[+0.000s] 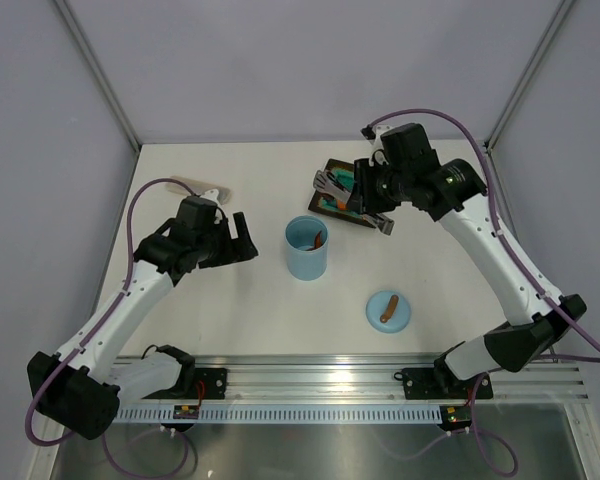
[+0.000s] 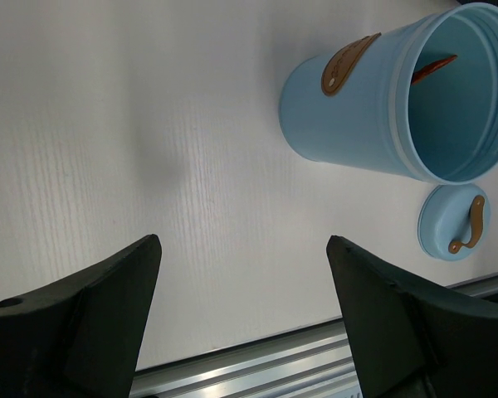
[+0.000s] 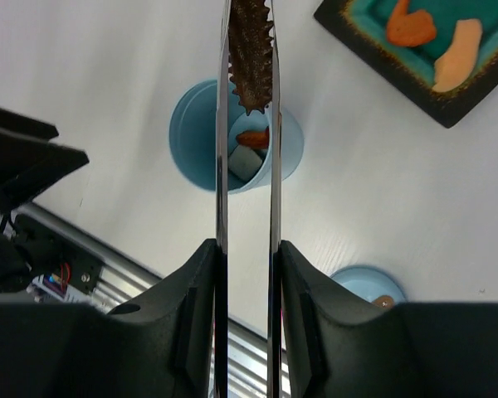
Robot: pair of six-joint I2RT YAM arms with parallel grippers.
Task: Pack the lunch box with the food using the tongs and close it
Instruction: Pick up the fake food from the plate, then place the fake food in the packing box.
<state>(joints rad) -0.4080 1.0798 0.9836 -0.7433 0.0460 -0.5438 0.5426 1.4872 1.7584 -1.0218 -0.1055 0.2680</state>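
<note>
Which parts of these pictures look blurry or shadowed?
Left wrist view: the near black fingers look soft-edged, and a faint grey shadow smudges the table. Right wrist view: the tongs gleam with streaky reflections. Top view: even light, weak shadows.

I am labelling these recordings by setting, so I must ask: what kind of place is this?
Probably a robot test bench in a laboratory, not a kitchen: two arms bolted to a metal rail, a white table, plain grey panels around it.
</note>
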